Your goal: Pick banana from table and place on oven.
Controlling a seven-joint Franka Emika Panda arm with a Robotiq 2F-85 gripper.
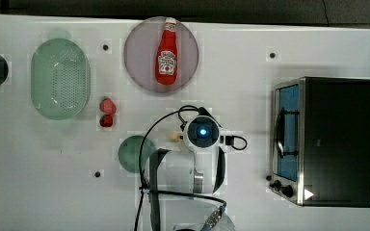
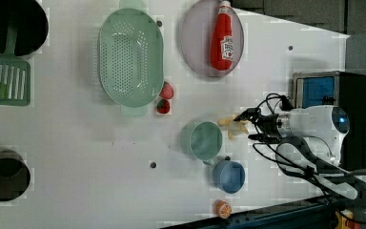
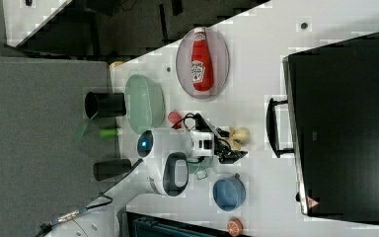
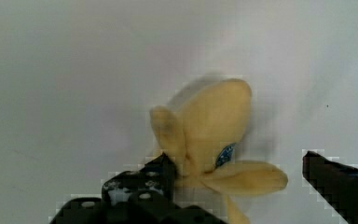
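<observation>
The fingers [image 4: 235, 179] stand apart, 1 on each side of the banana [image 4: 214, 135], which lies on the surface [image 1: 250, 57] beside the green cup [image 2: 204, 140], well in from the edges. Nothing is gripped yet. The peeled banana spreads its flaps between the fingers, so its long axis is hard to tell. I count 1 banana, 1 oven [image 1: 335, 139], 1 arm.

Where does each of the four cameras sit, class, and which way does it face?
Top view: overhead, facing straight down; arm above table.
Left view: high, at the side away from the oven; gripper at the banana.
Right view: high beyond the oven; arm over cups.
Wrist view: on the wrist; open jaws flank the banana.
Left and right views share the ketchup bottle.
</observation>
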